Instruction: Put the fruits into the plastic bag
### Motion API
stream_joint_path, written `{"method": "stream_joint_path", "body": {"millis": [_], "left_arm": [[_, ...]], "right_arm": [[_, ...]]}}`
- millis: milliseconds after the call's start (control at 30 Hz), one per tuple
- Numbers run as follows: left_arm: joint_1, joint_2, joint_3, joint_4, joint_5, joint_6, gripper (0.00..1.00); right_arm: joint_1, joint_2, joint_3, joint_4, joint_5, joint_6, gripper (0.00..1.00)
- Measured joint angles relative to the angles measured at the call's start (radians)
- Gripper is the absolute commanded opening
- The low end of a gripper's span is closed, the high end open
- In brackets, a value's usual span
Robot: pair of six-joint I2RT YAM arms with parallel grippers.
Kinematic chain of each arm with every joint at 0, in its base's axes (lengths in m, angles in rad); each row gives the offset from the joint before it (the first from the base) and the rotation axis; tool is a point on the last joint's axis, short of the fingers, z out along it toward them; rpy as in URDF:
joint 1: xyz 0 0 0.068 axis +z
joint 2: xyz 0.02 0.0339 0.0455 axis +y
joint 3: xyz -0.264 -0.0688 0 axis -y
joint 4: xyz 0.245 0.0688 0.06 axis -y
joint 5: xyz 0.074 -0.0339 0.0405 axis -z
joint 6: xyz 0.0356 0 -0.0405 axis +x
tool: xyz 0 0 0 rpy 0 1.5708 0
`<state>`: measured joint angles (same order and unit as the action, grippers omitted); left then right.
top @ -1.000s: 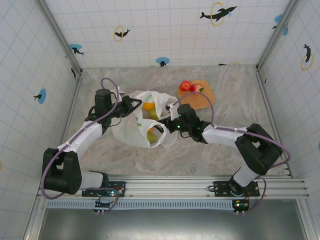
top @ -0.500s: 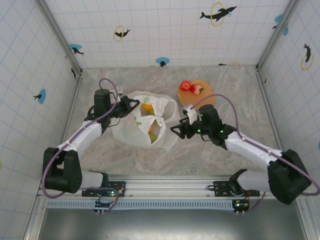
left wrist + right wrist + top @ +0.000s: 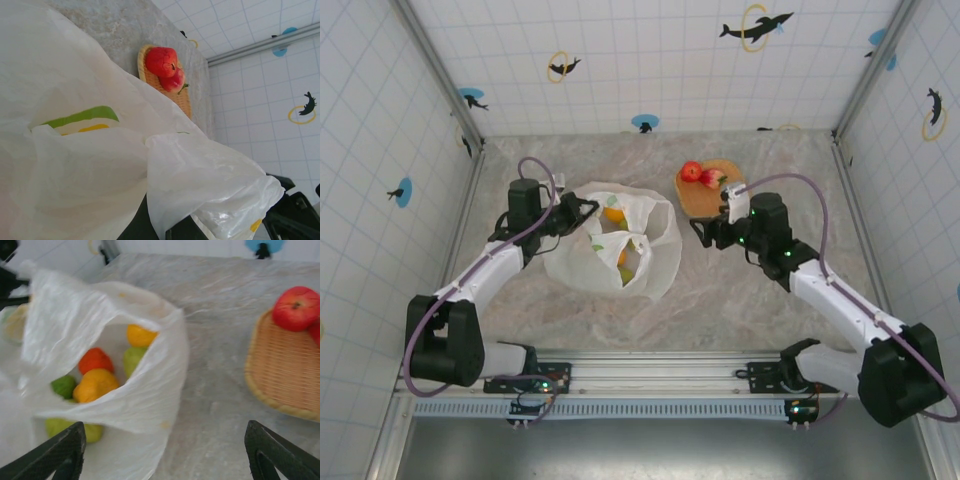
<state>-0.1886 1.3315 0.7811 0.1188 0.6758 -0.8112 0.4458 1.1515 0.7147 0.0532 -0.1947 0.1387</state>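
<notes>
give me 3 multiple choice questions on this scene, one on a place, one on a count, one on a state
1. The red apples lie: A) on the woven tray B) on the bare table C) against the back wall
2. Red apples in view: A) one B) four C) two
3. The right pincer is: A) shut on an orange B) open, empty C) shut on a pear
Answers: 1 A, both rest on the tray, outside the plastic bag. 2 C, two sit side by side. 3 B, its jaws stand apart with nothing between.
</notes>
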Motion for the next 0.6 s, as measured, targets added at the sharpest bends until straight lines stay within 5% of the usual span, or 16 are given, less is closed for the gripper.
{"method": "stream_joint_path", "body": {"millis": [233, 600], "left_arm": [[0.0, 0.002, 0.0, 0.0, 0.0, 0.0, 0.0], [0.0, 0.006, 0.0, 0.0, 0.001, 0.0, 0.0]], "right_arm": [[-0.034, 0.244, 0.16, 0.002, 0.193, 0.027, 1.0], [-0.035, 0.625, 0.497, -0.018, 0.259, 0.173, 1.0]]}}
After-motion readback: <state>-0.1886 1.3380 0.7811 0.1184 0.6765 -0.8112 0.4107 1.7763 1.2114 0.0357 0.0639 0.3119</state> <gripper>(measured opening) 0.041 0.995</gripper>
